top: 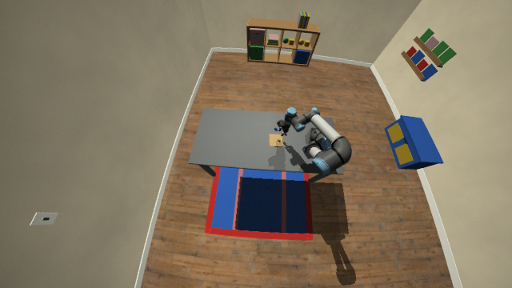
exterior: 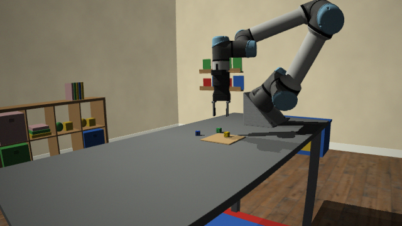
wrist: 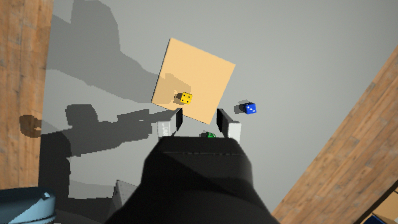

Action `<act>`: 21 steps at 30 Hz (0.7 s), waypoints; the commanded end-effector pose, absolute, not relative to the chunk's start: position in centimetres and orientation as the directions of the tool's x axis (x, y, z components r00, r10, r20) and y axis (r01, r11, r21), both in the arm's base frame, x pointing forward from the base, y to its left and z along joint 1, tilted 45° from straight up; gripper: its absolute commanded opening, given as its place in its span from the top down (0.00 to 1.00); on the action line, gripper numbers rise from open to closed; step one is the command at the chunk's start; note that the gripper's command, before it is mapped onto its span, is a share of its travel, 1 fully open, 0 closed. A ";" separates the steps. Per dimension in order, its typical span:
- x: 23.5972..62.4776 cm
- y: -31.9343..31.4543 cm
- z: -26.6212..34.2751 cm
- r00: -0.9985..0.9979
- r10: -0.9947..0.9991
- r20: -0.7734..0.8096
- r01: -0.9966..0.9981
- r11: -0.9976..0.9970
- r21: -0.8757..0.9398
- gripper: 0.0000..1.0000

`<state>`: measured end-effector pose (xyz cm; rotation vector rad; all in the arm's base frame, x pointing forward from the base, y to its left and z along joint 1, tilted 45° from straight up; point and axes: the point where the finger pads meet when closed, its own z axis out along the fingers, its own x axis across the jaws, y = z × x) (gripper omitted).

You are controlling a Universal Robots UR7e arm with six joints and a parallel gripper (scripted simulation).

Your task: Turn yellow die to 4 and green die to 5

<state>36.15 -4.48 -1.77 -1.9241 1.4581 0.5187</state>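
Note:
The tan mat lies flat on the grey table. The yellow die sits on the mat near one edge. The green die lies on the table just off the mat and is partly hidden by my gripper body in the wrist view. The blue die lies on the table, apart from the mat. My gripper is open and empty. It hangs well above the table, roughly over the green die. The pips are too small to read.
The robot's grey base block stands on the table behind the mat. The table edge runs well away from the blue die in the wrist view. A shelf stands against the far wall.

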 end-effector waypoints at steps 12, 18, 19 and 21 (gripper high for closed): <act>35.1 -5.4 -3.2 -0.170 -0.687 -0.707 -0.982 0.174 0.068 0.00; 34.6 -5.8 -3.7 -0.349 -0.643 -0.682 -0.934 0.298 0.197 0.00; 34.4 -5.8 -3.8 -0.391 -0.628 -0.673 -0.917 0.327 0.228 0.00; 34.2 -6.0 -4.0 -0.459 -0.602 -0.654 -0.885 0.373 0.277 0.00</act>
